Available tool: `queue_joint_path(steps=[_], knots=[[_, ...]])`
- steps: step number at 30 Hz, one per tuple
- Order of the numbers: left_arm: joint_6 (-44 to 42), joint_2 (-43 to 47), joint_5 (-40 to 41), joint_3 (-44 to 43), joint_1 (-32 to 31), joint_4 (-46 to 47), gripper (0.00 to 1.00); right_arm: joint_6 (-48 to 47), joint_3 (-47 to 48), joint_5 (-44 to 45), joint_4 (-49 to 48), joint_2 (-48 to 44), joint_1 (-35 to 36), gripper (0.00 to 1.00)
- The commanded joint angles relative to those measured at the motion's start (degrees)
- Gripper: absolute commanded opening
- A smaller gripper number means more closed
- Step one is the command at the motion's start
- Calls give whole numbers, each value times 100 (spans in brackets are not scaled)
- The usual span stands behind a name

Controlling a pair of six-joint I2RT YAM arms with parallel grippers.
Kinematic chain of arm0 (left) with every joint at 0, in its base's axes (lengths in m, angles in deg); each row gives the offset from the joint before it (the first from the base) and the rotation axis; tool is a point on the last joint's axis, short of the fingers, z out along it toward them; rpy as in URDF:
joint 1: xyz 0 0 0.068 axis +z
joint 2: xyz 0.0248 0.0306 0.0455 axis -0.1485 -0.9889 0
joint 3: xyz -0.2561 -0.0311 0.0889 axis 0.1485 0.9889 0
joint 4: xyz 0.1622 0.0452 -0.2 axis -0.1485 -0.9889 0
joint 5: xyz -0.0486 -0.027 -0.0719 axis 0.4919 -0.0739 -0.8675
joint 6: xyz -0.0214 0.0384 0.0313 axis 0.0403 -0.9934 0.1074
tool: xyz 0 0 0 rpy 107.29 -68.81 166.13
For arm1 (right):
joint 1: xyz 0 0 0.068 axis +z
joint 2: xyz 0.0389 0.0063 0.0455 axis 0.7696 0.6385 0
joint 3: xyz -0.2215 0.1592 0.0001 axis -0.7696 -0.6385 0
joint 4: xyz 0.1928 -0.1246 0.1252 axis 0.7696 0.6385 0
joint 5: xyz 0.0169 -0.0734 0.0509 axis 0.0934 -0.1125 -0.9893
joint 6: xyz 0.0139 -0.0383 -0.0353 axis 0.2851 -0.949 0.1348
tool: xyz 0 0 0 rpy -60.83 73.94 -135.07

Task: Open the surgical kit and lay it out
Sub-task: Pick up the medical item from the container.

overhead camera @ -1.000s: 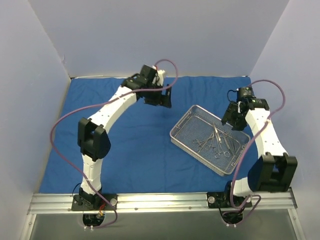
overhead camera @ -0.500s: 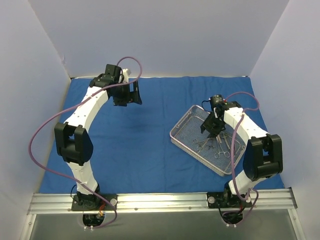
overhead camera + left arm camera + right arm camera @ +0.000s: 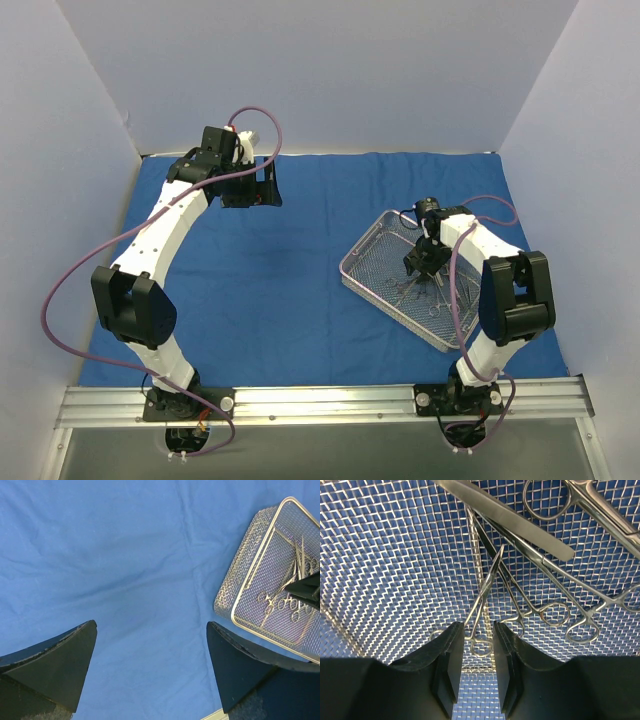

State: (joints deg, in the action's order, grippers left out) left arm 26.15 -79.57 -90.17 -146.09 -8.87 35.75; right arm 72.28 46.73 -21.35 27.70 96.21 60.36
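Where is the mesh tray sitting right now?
In the top view the wire-mesh tray sits angled on the right side of the blue cloth, with the right gripper down inside it over the forceps.

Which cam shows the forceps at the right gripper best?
Right wrist: the forceps lies on the mesh tray, one ring handle between the right gripper's fingers. Top external and left wrist show it only as thin glints in the tray.

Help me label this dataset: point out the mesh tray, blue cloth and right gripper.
mesh tray [image 3: 239, 582]: left wrist view, side wall.
blue cloth [image 3: 125, 555]: left wrist view, bare middle.
right gripper [image 3: 478, 630]: right wrist view, between fingertips.
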Motion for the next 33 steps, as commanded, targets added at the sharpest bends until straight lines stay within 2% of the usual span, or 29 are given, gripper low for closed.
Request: queue_joint_path(steps=[1, 12, 13, 15, 18, 21, 25, 33], knots=[[-122, 80, -89, 32, 36, 110, 100, 109, 10, 309, 93, 37, -81, 31], [-122, -87, -239, -91, 62, 92, 100, 74, -270, 213, -364, 379, -240, 31], [-122, -95, -247, -82, 62, 92, 96, 92, -428, 161, -460, 388, -248, 30], [-130, -95, -247, -65, 80, 83, 95, 118, -552, 142, -540, 467, -266, 29], [-130, -95, -247, -39, 97, 92, 95, 109, -719, 90, -672, 695, -284, 23], [-157, -95, -239, -73, 97, 74, 95, 13, -719, 28, -734, 784, -249, 10], [-183, -43, -291, -47, 89, 118, 95, -242, -605, -77, -778, 661, -240, 0], [-139, 45, -651, 14, 10, 320, 95, -813, 325, -77, -233, -199, -152, 0]])
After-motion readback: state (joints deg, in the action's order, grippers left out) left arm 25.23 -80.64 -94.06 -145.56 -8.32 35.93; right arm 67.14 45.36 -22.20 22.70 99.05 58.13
